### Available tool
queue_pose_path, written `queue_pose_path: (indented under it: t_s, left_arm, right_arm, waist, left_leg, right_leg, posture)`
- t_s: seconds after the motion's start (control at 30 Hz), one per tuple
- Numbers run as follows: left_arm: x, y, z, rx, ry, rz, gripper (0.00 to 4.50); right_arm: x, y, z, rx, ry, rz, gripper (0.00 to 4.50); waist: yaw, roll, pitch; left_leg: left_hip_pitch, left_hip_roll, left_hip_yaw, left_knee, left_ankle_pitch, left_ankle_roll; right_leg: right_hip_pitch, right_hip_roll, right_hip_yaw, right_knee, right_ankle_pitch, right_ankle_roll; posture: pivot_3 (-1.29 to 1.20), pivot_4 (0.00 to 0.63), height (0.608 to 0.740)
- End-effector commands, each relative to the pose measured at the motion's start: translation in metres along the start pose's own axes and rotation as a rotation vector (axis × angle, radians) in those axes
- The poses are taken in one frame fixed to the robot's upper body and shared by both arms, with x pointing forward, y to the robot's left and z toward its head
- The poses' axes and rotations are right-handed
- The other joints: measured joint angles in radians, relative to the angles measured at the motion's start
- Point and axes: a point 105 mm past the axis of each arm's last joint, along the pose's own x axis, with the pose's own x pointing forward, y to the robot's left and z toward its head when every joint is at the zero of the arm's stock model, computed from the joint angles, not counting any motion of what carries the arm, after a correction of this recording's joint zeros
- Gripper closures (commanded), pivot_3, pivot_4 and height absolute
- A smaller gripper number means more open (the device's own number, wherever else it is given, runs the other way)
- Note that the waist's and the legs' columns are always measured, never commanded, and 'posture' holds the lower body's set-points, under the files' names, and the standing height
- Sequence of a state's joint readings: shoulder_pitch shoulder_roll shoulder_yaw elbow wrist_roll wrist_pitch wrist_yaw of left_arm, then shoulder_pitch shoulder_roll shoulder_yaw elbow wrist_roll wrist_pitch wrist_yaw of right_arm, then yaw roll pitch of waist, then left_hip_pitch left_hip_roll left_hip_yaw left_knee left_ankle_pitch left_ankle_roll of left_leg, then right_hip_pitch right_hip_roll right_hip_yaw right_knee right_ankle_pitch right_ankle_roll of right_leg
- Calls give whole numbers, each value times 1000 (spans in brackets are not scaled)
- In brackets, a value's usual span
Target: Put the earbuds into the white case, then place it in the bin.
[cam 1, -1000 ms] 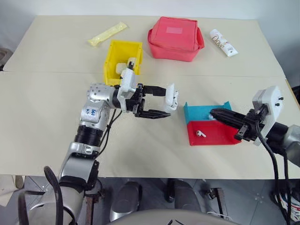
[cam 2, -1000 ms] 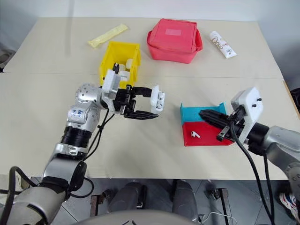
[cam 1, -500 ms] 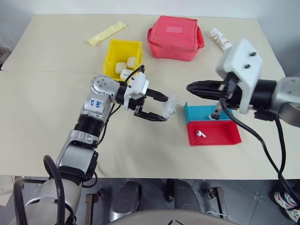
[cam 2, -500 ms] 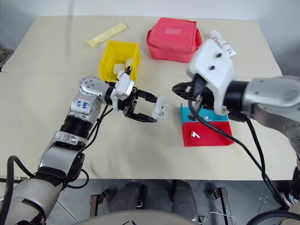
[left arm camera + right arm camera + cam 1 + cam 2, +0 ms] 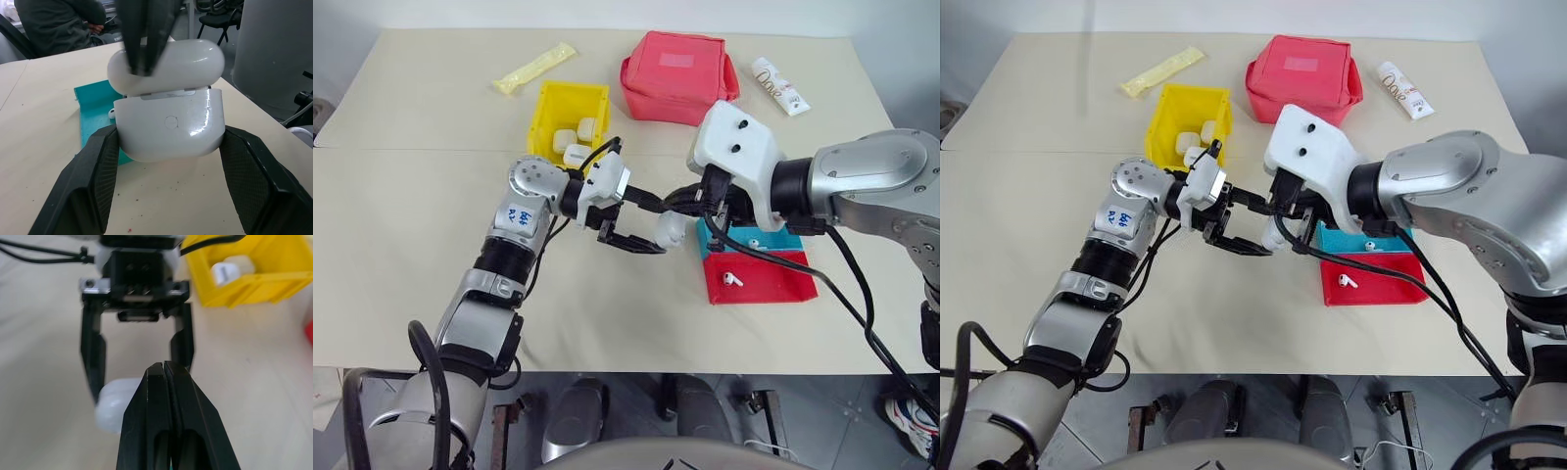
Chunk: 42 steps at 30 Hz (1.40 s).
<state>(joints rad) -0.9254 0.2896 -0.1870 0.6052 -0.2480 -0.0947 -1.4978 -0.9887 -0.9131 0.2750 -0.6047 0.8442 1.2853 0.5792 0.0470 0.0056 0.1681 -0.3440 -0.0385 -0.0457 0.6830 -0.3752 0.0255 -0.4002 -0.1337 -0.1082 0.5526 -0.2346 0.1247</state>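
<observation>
Change since the previous second: we saw that the right gripper (image 5: 1278, 204) had swung from beside the trays at right of frame to the centre, its closed black fingers now at the case lid; the left gripper (image 5: 651, 228) had barely shifted.

Left of centre: the left gripper clamped the white case (image 5: 170, 128) by its two sides between textured black fingers (image 5: 90, 181). We recorded the case as glossy, rounded plastic, held above the table (image 5: 411, 196), long axis running from finger to finger, lid hinged partly up, a round button facing the wrist camera.

Upper centre-left: the bin (image 5: 548, 117), bright yellow, rectangular, tall-walled, holding small white items.

Centre: the right gripper, fingers pressed together (image 5: 166, 401), tips against the lid in the left wrist view.

Right of centre: a teal tray (image 5: 729, 235) adjoining a red tray (image 5: 773, 284), both shallow; one of the earbuds (image 5: 733, 279) lay in the red one, another (image 5: 112, 114) by the teal tray's edge.

Upper frame: a yellow packet (image 5: 533, 69), red fabric pouch (image 5: 677, 78), white tube (image 5: 780, 86).
</observation>
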Motion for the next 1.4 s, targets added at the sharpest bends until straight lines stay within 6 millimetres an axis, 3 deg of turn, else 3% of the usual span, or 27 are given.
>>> queue_pose_path:
  t_s: [0.03,0.17,0.3,0.37,0.43,0.5,0.6,0.87,1.0,1.2,1.4]
  left_arm:
    - [-1,2,9,50,-25,21,1763]
    - [-4,4,9,57,-28,44,1763]
    - [-8,7,11,63,-48,90,1763]
    - [-11,8,14,65,-65,115,1763]
    - [-14,12,16,60,-76,153,1763]
    - [-20,18,22,57,-107,210,1763]
    - [-29,26,29,48,-138,283,1763]
    - [-59,40,32,31,-108,451,1763]
    - [-97,61,26,6,-25,716,1763]
    - [-139,90,7,-64,128,1007,1763]
    - [-136,100,-19,-136,233,1055,1763]
  right_arm:
    - [-12,4,-10,3,38,-14,4445]
    - [-29,6,-24,29,70,-44,4445]
    - [-55,-7,-19,74,-118,-164,4445]
    - [-73,-13,-28,172,-247,-234,4445]
    - [-85,-1,-52,254,-291,-206,4287]
    - [-92,11,-80,381,-312,-152,3822]
    - [-101,18,-99,480,-398,-69,2912]
    - [-110,9,-103,408,-474,-14,28]
    - [-110,-2,-107,389,-466,-91,28]
    - [-102,-2,-109,385,-459,-118,28]
    - [-93,2,-109,388,-455,-119,28]
  waist:
    - [2,0,0]
    - [5,-1,0]
    - [6,-2,-1]
    - [10,-3,-1]
    - [15,-4,-1]
    - [23,-5,-1]
    - [21,-5,0]
    - [2,-4,0]
    - [5,-4,0]
    - [19,-4,0]
    - [25,-4,1]
  left_leg:
    - [0,0,0,0,0,0]
    - [0,0,0,0,0,0]
    - [0,0,1,0,0,0]
    - [1,0,0,0,0,0]
    - [3,0,0,0,0,0]
    - [4,0,1,0,0,0]
    - [7,-1,5,0,0,2]
    - [8,0,5,-2,0,1]
    - [9,0,5,-1,0,1]
    - [8,-1,4,-1,0,0]
    - [8,-1,5,-1,0,0]
  right_leg:
    - [0,0,0,0,0,0]
    - [0,0,-1,0,0,0]
    - [1,0,0,0,1,1]
    - [2,0,-1,-1,1,1]
    - [4,0,-1,-1,1,1]
    - [6,0,-1,-2,1,2]
    - [7,0,-1,-1,2,4]
    - [6,1,0,-1,2,3]
    - [6,0,1,-1,2,3]
    - [6,0,0,-1,2,3]
    - [6,0,0,-1,2,4]
  posture:
    - [0,150,740]
    - [0,150,740]
    - [0,150,740]
    - [0,150,740]
    - [0,150,740]
    - [0,150,740]
    - [0,150,740]
    - [0,150,740]
    - [0,150,740]
    - [0,150,740]
    - [0,150,740]
